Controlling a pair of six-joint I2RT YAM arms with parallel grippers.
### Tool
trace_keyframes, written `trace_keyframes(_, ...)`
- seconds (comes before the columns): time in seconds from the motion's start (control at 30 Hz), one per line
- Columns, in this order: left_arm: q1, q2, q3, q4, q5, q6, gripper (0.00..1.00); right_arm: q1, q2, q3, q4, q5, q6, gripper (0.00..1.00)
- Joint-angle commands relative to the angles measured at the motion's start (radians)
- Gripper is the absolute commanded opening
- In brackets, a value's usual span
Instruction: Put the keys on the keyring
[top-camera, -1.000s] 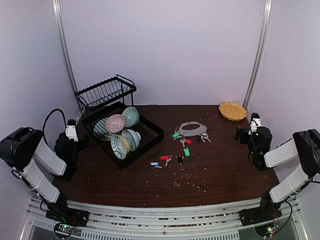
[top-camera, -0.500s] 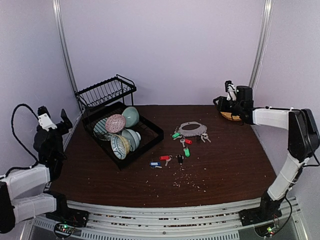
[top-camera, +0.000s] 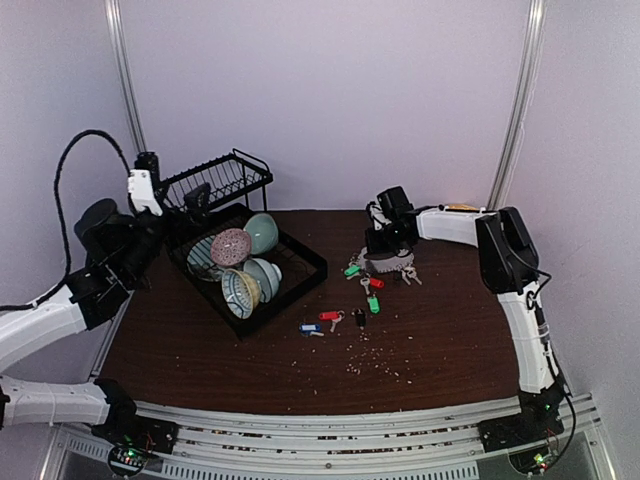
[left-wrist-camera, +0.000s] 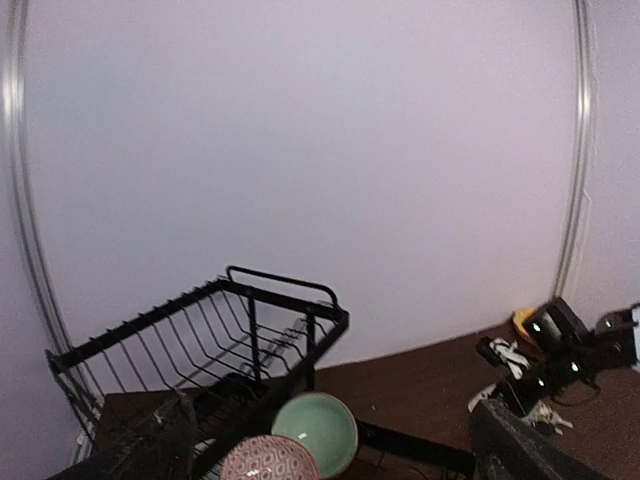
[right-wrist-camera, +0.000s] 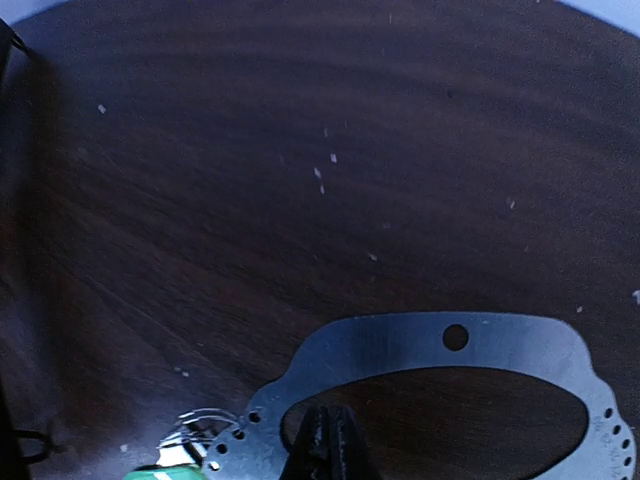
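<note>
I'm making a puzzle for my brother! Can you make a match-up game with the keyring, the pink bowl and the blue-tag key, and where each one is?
Things:
1 keyring
2 pink bowl
3 blue-tag key

Places:
A in the black dish rack
B loose on the table, beside the red-tag key
C under the right gripper

Pairs: 1-C, 2-A, 3-B

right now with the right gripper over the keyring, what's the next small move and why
Probably open the right gripper and ease it down onto the keyring's left rim to steady it: the fingertips look closed over that rim, and red-, blue- and black-tagged keys lie loose on the table.
</note>
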Motion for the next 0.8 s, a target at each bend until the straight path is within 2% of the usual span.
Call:
trace_keyframes(0.0,-0.107,0.099,0.049,-0.143,0.074,0.075,0.98,0.014,0.061,0.091,-0.179,0.077,-0.025,0.00)
trace_keyframes(0.2,-0.192,0.206,0.075,-0.134,0.180,0.074,0.98,0.020,0.097,0.109,-0.252,0.103,-0.045,0.00)
trace_keyframes(0.5,-0.230,0.232,0.088,-0.170,0.259,0.077,0.98,0.064,0.014,-0.067,-0.348,0.058,-0.118,0.00)
trace_keyframes(0.77,-0.257,0.221,0.073,-0.218,0.260,0.066,0.98,0.156,-0.188,-0.389,-0.357,0.089,-0.152,0.00)
